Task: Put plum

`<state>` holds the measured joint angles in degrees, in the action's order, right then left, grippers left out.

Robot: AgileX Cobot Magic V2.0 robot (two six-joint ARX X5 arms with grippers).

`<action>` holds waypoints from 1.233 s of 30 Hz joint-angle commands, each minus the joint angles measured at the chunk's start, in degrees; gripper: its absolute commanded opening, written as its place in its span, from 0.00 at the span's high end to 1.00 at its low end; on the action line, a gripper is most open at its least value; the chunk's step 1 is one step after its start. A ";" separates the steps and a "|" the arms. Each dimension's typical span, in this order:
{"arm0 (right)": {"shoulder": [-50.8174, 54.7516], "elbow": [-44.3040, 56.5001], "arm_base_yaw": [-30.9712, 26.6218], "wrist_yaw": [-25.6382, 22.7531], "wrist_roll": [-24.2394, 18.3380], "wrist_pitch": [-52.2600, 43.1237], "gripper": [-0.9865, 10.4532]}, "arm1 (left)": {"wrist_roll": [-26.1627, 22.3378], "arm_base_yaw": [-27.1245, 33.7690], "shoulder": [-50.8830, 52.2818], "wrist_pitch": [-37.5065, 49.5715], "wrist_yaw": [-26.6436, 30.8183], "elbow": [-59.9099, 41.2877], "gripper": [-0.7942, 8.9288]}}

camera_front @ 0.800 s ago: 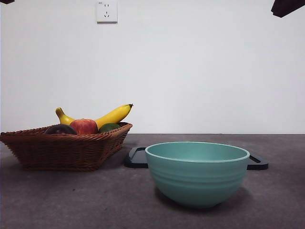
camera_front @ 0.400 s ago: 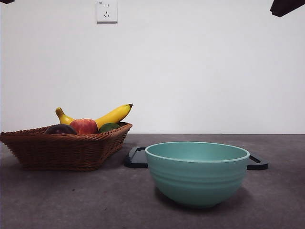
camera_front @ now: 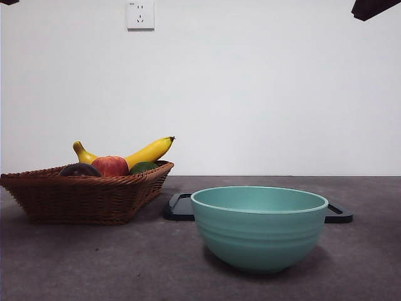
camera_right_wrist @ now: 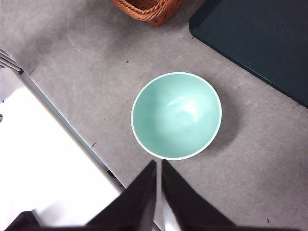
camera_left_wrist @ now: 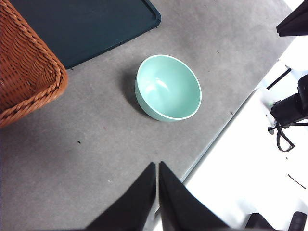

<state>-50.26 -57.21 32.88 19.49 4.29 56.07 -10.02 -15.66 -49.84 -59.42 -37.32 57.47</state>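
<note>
Barely anything shifts on our side — the right gripper [camera_right_wrist: 158,166] hangs high above the teal bowl [camera_right_wrist: 176,115] with its two black jaws pressed together on nothing, and in the front view the dark tip at the top right corner [camera_front: 374,7] has crept a little further up and out of the picture than it was a second ago. Our left gripper [camera_left_wrist: 157,168] waits too, jaws closed and empty, high over the table on the near side of the bowl; its tip at the top left corner has not moved.

Outward from the bowl, nothing has stirred. The wicker basket [camera_front: 88,194] stands beside it, well apart, and the plum [camera_front: 79,170] still lies inside that basket, near the middle, just beside the red apple [camera_front: 110,165], with the banana [camera_front: 145,152] and a green fruit [camera_front: 143,167] behind. A dark tray [camera_front: 180,207] lies flat behind the bowl.

We judge the task not yet begun — the plum is untouched, and either arm must first come down to the basket.
</note>
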 commanded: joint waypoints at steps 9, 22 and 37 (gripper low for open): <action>-0.20 -0.87 0.35 0.02 -0.48 -0.52 0.91 | -3.61 2.03 4.15 11.69 0.07 1.16 0.91; -0.20 -0.87 0.35 0.02 -0.48 -0.52 0.91 | -4.55 14.36 21.68 45.94 19.65 -13.09 0.91; -0.20 -0.87 0.35 0.02 -0.48 -0.52 0.91 | -1.27 17.20 40.30 55.08 24.30 -43.80 0.91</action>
<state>-50.26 -57.21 32.88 19.49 4.29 56.07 -12.69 1.39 -10.00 -4.91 -13.32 14.28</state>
